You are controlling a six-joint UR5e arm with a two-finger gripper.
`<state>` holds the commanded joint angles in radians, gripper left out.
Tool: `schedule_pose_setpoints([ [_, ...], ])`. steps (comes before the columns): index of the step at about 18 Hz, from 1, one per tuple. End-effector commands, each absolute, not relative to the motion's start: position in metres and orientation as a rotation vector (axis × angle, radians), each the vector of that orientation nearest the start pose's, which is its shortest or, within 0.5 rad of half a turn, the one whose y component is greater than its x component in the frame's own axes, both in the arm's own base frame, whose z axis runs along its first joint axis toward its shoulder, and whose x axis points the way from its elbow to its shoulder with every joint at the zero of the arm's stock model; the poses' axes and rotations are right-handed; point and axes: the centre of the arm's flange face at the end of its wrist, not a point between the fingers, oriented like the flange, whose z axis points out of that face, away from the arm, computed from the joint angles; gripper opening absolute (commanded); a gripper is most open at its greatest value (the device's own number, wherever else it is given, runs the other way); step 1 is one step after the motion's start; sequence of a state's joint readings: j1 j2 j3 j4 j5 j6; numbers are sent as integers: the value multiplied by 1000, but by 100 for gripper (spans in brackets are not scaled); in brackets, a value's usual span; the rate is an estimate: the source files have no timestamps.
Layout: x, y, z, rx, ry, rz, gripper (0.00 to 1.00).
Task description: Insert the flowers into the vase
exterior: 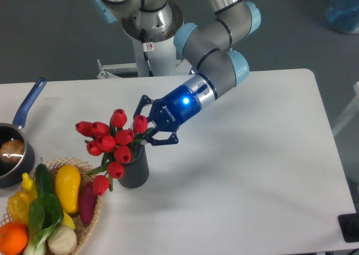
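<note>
One bunch of flowers point(112, 140) stands in the vase point(134, 168) (leaning left toward the basket point(90, 221)); I see my gripper point(147, 132) spread, released, beside the buds.

A broad white rectangular table with rounded corners point(252, 171) fills most of the view under even, soft light, with faint shadows on its top. Behind it lies a dull grey-green floor point(50, 30). At the far upper right corner sits a crumpled blue plastic bag point(343, 10).
</note>
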<state>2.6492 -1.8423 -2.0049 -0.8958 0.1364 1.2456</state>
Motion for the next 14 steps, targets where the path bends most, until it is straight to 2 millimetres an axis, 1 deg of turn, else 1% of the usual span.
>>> schedule_pose_setpoints([
  [3,-344,440,303,-1773,123,-605,100],
  [7,-351,424,311,-1829,116,-545,100],
  [10,-365,407,327,-1921,129,-438,100],
  [12,-374,395,340,-1946,124,-381,100],
  [14,-388,380,347,-1952,97,-336,100],
])
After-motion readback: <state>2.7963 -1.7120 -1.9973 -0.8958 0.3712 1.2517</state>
